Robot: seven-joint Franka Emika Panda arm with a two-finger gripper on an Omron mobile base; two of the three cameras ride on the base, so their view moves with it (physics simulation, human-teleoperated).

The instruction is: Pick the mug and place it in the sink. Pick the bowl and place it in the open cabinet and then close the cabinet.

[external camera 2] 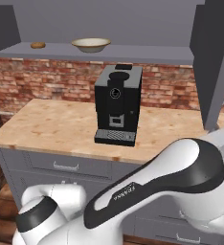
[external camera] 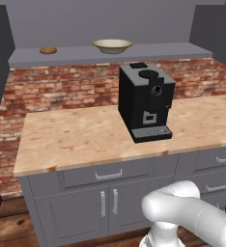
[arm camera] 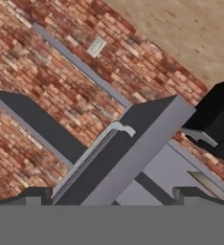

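The cream-white bowl (external camera: 112, 46) (external camera 2: 91, 44) with a tan rim sits upright on the grey shelf of the open cabinet (external camera: 134, 54) (external camera 2: 142, 54), above the counter. In the hand view, rolled to one side, my gripper (arm camera: 115, 195) is open, its dark fingertips (arm camera: 35, 194) wide apart with nothing between them. Just ahead of it is an open cabinet door (arm camera: 147, 143) seen edge-on, with its long silver handle (arm camera: 92, 153). That door stands at the right in the right base view (external camera 2: 214, 62). The mug and the sink are out of view.
A black coffee machine (external camera: 144, 101) (external camera 2: 116, 105) (arm camera: 219, 119) stands on the wooden counter (external camera: 76, 140) (external camera 2: 51, 124). A small brown lump (external camera: 48, 50) (external camera 2: 37, 45) lies on the shelf left of the bowl. Brick wall behind; grey drawers (external camera: 110, 174) below.
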